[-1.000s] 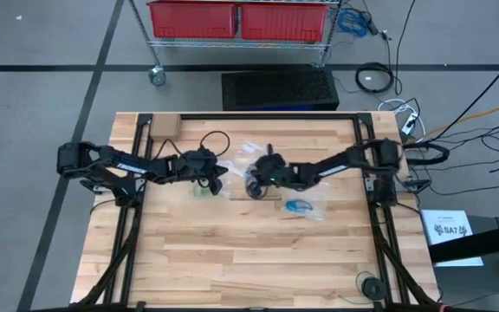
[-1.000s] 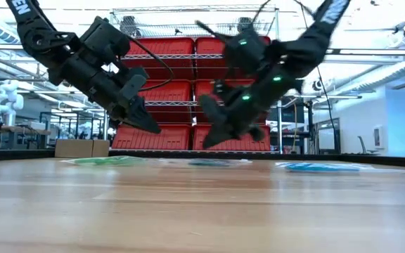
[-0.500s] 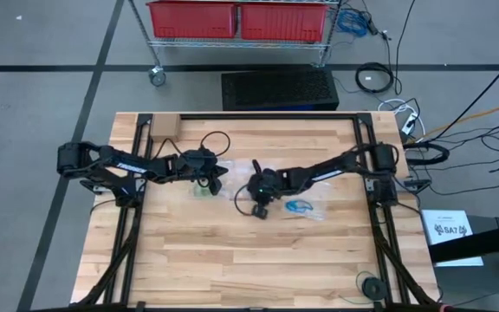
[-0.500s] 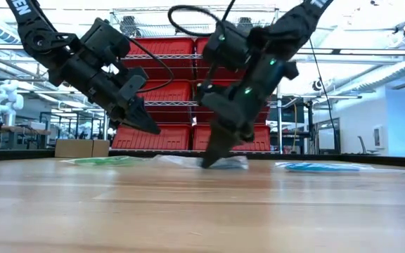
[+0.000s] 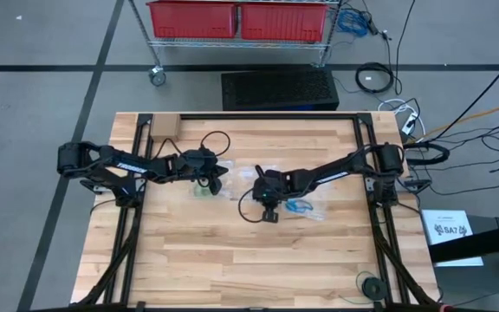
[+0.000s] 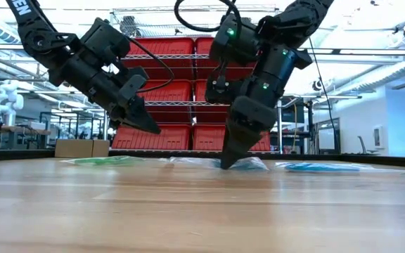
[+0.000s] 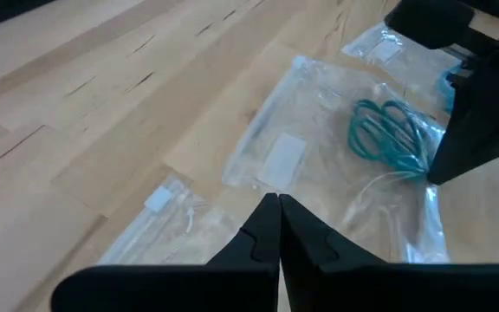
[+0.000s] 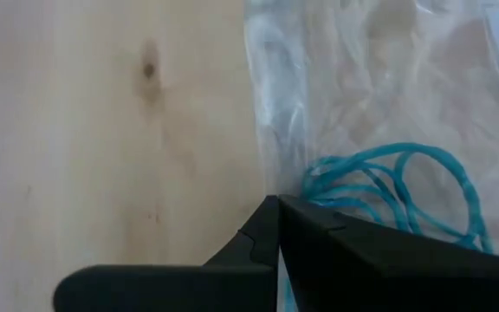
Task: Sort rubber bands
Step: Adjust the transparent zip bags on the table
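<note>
Wood surface: a pale butcher-block table [image 5: 232, 260] carries both dark arms and several clear plastic bags.
Right gripper: the right gripper [image 6: 228, 163] points steeply down at mid-table, fingers pressed together, tip touching the edge of a clear bag [image 8: 353, 78].
Rubber bands: a tangle of teal rubber bands [image 8: 397, 195] lies inside that bag, just beside the fingertips; I cannot tell whether any loop or only plastic is pinched.
Other bands: a bright blue bunch [image 5: 299, 206] sits in a bag just right of the gripper, and a green bunch [image 5: 200, 191] lies below the left arm.
Left gripper: the left gripper [image 7: 277, 217] hovers above the table to the left, fingers together, holding nothing.
Risk, slippery film: the closed tip may skid the bag across the wood instead of gripping it.
Risk, crowding: the bags overlap, so dragging one may pull its neighbour along and mix the colours.
Risk, thin loops: the bands may slide inside the film, away from the pinch.
</note>
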You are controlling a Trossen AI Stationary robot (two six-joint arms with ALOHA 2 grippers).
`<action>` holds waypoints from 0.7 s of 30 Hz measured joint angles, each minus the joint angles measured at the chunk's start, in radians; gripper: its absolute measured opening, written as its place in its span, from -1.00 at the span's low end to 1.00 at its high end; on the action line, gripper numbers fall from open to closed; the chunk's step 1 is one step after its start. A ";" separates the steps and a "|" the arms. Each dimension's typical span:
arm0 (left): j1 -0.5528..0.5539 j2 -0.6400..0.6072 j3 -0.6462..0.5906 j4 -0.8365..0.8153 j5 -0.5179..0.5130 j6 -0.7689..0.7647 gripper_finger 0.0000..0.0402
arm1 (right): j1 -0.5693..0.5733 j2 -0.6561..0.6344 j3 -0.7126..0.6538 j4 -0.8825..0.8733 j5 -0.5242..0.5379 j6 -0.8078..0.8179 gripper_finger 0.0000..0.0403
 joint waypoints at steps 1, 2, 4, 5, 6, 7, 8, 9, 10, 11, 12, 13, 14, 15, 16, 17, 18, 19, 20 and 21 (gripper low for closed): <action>0.000 0.000 0.000 0.001 0.000 0.000 -0.98 | -0.002 -0.001 0.004 -0.001 0.000 0.002 -1.00; 0.000 0.000 0.000 0.000 0.000 0.000 -0.98 | -0.002 -0.002 0.011 -0.005 0.003 0.007 -1.00; 0.000 0.000 0.000 -0.001 0.001 0.000 -0.98 | -0.002 -0.013 0.023 -0.009 0.003 0.011 -1.00; 0.000 0.000 0.000 -0.001 0.003 0.000 -0.98 | -0.002 -0.023 0.027 -0.013 0.003 0.011 -1.00; 0.000 0.000 0.000 -0.002 0.006 0.000 -0.98 | 0.000 -0.033 0.031 -0.011 0.002 0.011 -1.00; 0.000 0.000 0.000 -0.007 0.011 0.003 -0.98 | 0.004 -0.047 0.031 -0.008 0.000 0.011 -1.00; 0.000 0.000 0.000 -0.015 0.015 0.009 -0.98 | 0.009 -0.063 0.031 -0.014 -0.001 0.011 -1.00; 0.000 0.000 0.000 -0.028 0.016 0.018 -0.98 | 0.014 -0.084 0.031 -0.029 -0.004 0.014 -1.00; 0.000 0.000 0.000 -0.047 0.016 0.024 -0.98 | 0.019 -0.106 0.032 -0.063 -0.004 0.026 -1.00; 0.000 0.000 0.000 -0.065 0.015 0.024 -0.98 | 0.025 -0.129 0.033 -0.106 -0.004 0.042 -1.00; 0.000 0.000 0.000 -0.086 0.015 0.024 -0.98 | 0.032 -0.151 0.034 -0.160 0.002 0.065 -1.00; 0.000 0.000 0.000 -0.105 0.015 0.024 -0.98 | 0.042 -0.169 0.034 -0.226 0.024 0.095 -1.00; 0.000 0.000 0.000 -0.117 0.014 0.024 -0.98 | 0.054 -0.187 0.029 -0.296 0.060 0.130 -1.00; -0.003 0.000 0.000 -0.128 0.014 0.024 -0.98 | 0.068 -0.204 0.016 -0.358 0.099 0.170 -1.00; -0.006 0.000 0.000 -0.135 0.013 0.024 -0.98 | 0.081 -0.222 -0.005 -0.414 0.133 0.218 -1.00; -0.010 0.000 0.000 -0.137 0.013 0.024 -0.98 | 0.094 -0.241 -0.029 -0.469 0.153 0.283 -1.00; -0.015 0.000 0.000 -0.138 0.013 0.024 -0.98 | 0.104 -0.261 -0.058 -0.512 0.158 0.365 -1.00; -0.018 0.000 0.000 -0.135 0.013 0.024 -0.98 | 0.113 -0.284 -0.094 -0.537 0.158 0.454 -1.00; -0.022 0.000 0.000 -0.132 0.013 0.024 -0.98 | 0.118 -0.307 -0.135 -0.544 0.157 0.536 -1.00; -0.023 0.000 0.000 -0.131 0.013 0.024 -0.98 | 0.120 -0.330 -0.178 -0.537 0.159 0.605 -1.00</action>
